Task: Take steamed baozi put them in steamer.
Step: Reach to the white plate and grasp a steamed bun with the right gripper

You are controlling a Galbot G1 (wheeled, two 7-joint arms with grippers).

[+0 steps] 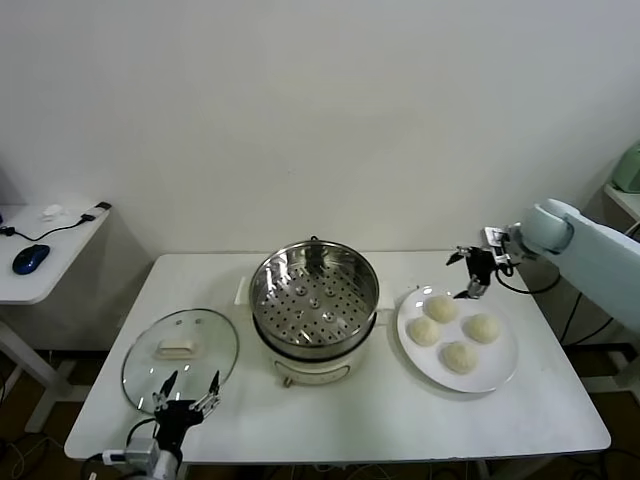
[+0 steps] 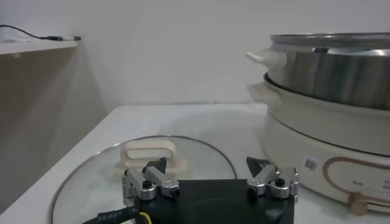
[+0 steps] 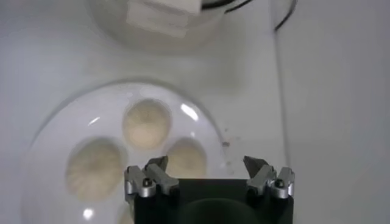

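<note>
- Four steamed baozi (image 1: pixel 441 308) sit on a white plate (image 1: pixel 500 373) right of the empty steamer (image 1: pixel 314 300), seen whole only from the head camera.
- The right gripper (image 1: pixel 472 272) hovers above the plate's far edge, jaws wide, holding nothing; its wrist camera shows three buns below.
- The left gripper (image 1: pixel 187 391) waits wide open and empty at the table's near-left edge, by the glass lid (image 1: pixel 180 357); its wrist camera shows the lid handle (image 2: pixel 148 156).

Right tool (image 1: pixel 468 274) reached in from the right, arm stretched, fingers spread wide. Left tool (image 1: pixel 187 388) parked low at near left, fingers likewise apart.
</note>
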